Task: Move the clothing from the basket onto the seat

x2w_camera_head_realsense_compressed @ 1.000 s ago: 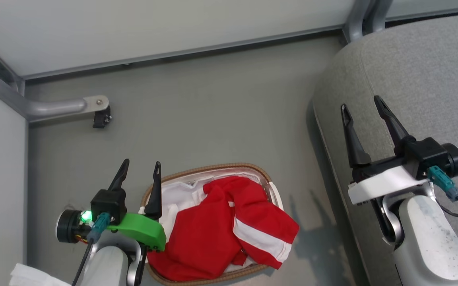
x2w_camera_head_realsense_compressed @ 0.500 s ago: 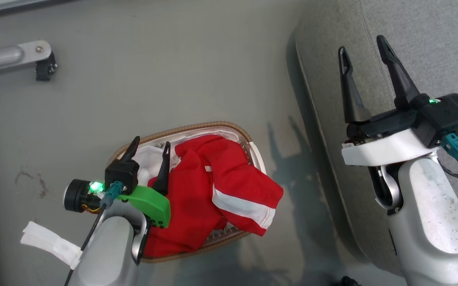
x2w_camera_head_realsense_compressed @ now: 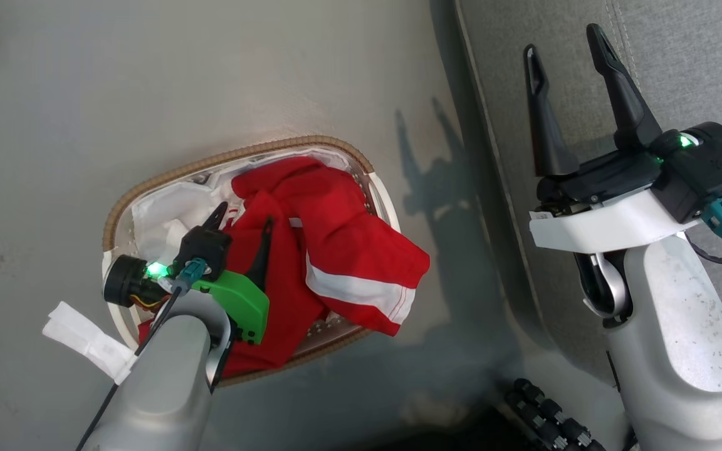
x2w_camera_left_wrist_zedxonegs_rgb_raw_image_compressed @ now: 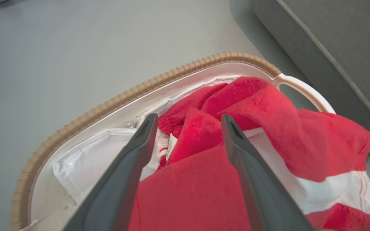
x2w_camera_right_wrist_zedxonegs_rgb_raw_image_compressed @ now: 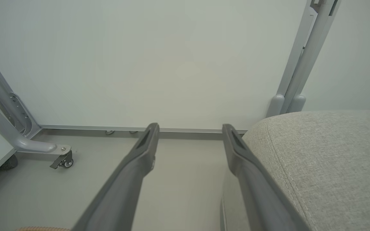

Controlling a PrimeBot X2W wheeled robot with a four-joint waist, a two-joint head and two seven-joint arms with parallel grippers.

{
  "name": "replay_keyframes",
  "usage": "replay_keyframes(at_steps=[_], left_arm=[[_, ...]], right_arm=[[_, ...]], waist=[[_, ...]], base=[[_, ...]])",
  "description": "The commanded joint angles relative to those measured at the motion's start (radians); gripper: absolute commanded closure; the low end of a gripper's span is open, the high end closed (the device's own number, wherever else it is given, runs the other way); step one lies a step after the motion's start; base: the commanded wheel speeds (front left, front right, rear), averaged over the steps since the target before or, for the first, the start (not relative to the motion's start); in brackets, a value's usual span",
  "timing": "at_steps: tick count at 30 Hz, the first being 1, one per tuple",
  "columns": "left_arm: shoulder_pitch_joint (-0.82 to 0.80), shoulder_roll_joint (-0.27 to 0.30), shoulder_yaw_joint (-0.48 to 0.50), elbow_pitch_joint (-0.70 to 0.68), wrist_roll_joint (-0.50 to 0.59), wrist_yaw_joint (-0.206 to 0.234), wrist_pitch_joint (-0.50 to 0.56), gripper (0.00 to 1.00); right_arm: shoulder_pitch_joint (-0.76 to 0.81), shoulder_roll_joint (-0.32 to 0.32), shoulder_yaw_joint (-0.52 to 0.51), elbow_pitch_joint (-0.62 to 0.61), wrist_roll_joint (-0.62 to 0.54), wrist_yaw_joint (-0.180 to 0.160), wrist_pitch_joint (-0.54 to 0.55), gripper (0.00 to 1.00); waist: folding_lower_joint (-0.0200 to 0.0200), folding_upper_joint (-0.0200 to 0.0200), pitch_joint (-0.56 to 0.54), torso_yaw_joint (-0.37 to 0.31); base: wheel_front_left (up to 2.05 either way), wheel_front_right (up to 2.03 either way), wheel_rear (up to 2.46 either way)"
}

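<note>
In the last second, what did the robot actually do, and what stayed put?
The head camera moved, so the whole head view shifted. The left hand advanced from the rim of the basket to above the clothing inside it, fingers open; nothing was taken hold of. The right hand stayed open over the edge of the seat, and the clothing stayed draped over the basket's side.

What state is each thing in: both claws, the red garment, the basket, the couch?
Basket: upright on the floor.
Garment: crumpled in the basket, one corner hanging over its rim.
Couch cushion: garment not yet on it.
Left gripper: open, empty, just above the garment.
Right gripper: open, empty.
</note>
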Motion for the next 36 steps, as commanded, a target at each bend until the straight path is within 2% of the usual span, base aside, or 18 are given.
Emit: replay_keyframes(at_steps=[1,8,19,24,25,26,27,31,36], left_arm=[[-0.026,0.016,-0.021,0.014,-0.018,-0.005,0.001,0.00],[-0.086,0.047,-0.101,0.124,-0.037,-0.005,0.001,0.00],[-0.174,0.024,-0.175,0.402,-0.097,-0.005,0.014,0.00],[-0.203,0.021,-0.209,0.450,-0.118,-0.005,0.042,0.00],[-0.205,0.017,-0.214,0.455,-0.127,-0.005,0.051,0.18],[-0.207,0.013,-0.219,0.458,-0.131,-0.005,0.054,0.66],[-0.212,0.011,-0.222,0.462,-0.141,-0.005,0.063,1.00],[-0.197,0.000,-0.240,0.470,-0.167,-0.005,0.089,1.00],[-0.166,-0.012,-0.261,0.469,-0.200,-0.005,0.051,1.00]], right_arm=[[-0.010,0.000,0.003,-0.005,0.008,-0.001,-0.002,0.00],[-0.013,-0.001,0.011,-0.003,0.016,-0.001,-0.002,0.00],[-0.016,-0.001,0.021,-0.005,0.030,-0.001,-0.002,0.00],[-0.021,-0.001,0.023,-0.003,0.035,-0.001,-0.002,0.00],[-0.023,-0.001,0.024,-0.001,0.036,-0.001,-0.002,0.00],[-0.023,-0.001,0.025,0.001,0.037,-0.001,-0.002,0.00],[-0.024,-0.001,0.025,0.005,0.036,-0.001,-0.002,0.00],[-0.024,-0.001,0.027,0.017,0.037,-0.001,-0.002,0.00],[-0.011,-0.001,0.023,0.034,0.026,-0.001,-0.002,0.00]], waist=[[-0.0001,0.0000,0.062,-0.031],[-0.0001,0.0000,0.110,-0.040],[-0.0001,0.0000,0.162,-0.046],[-0.0001,0.0000,0.169,-0.044],[-0.0001,0.0000,0.168,-0.043],[-0.0001,0.0000,0.166,-0.043],[-0.0001,0.0000,0.162,-0.042],[-0.0001,0.0000,0.134,-0.040],[-0.0001,0.0000,0.068,-0.033]], base=[[0.00,0.00,0.00],[0.00,0.00,0.00],[0.00,0.00,0.00],[0.00,0.00,0.00],[0.00,0.00,0.00],[0.00,0.00,0.00],[0.00,0.00,0.00],[0.00,0.00,0.00],[0.00,0.00,0.00]])
